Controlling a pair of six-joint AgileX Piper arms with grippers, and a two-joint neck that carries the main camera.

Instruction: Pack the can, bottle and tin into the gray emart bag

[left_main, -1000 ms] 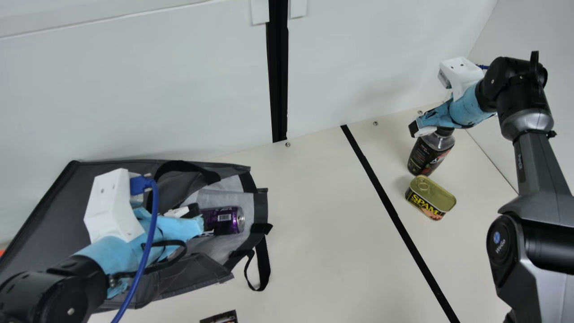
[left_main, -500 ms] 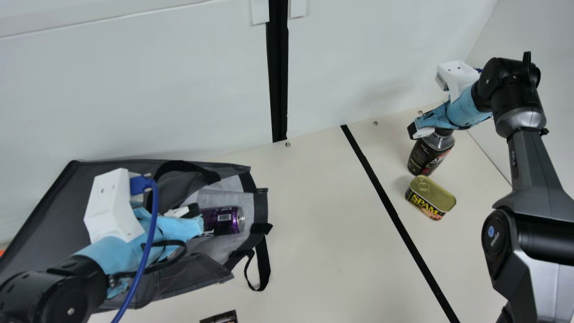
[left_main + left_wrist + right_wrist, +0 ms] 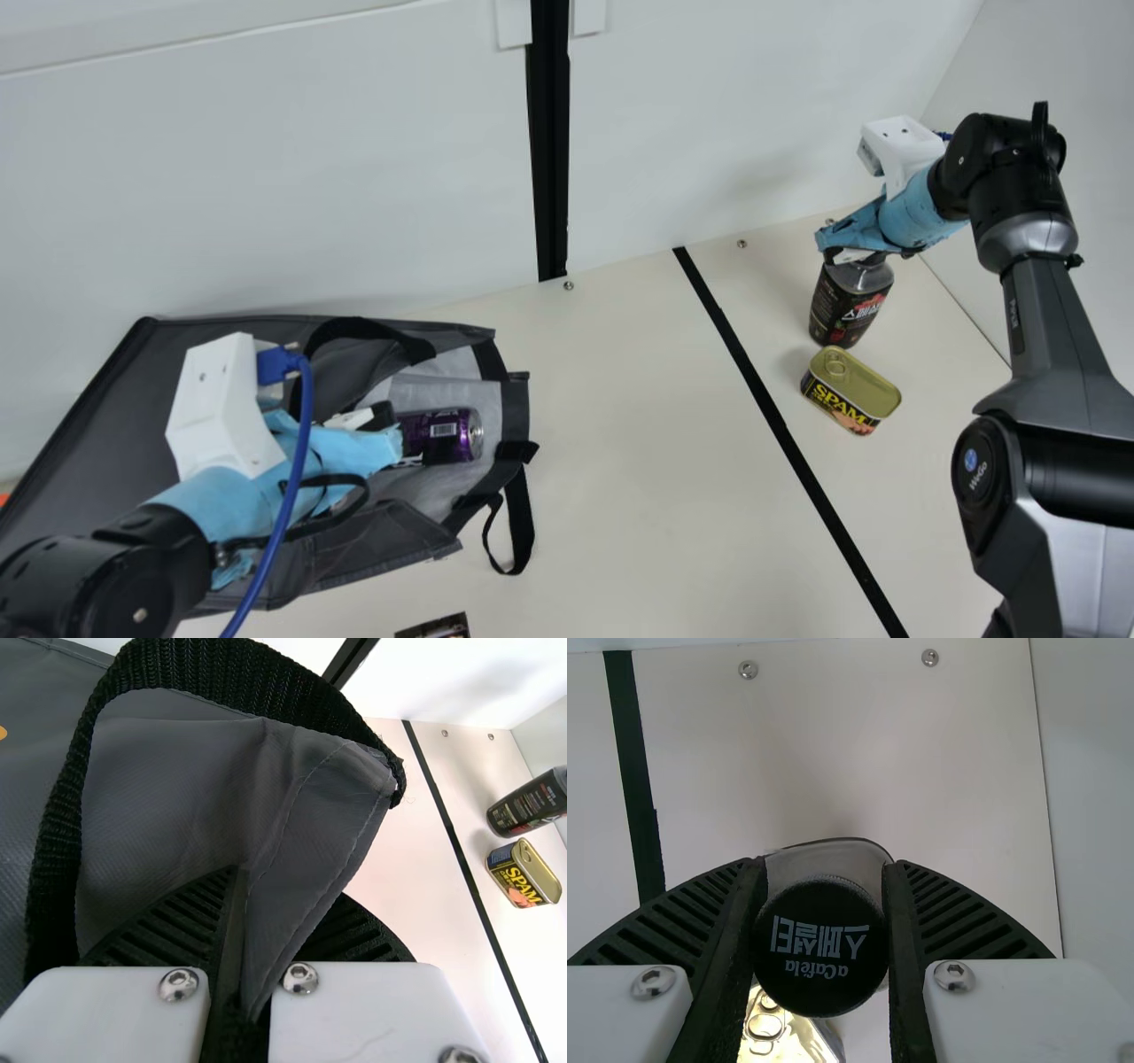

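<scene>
Bottle grasp and bag support.
The right pincer point(image 3: 824, 862) pinches the bottle point(image 3: 846, 306) near its top, beside the tin point(image 3: 852, 390) on the bench point(image 3: 647, 443); the left pincer point(image 3: 283, 889) pinches the edge of the bag point(image 3: 97, 443), the can point(image 3: 443, 435) lying inside. The lift should rise straight, clearing the tin, before any tilt bagward.

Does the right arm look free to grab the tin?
Probably not: the right gripper is closed on the bottle, so it would likely have to let go first. The tin itself sits beside the bottle with nothing on top.
</scene>
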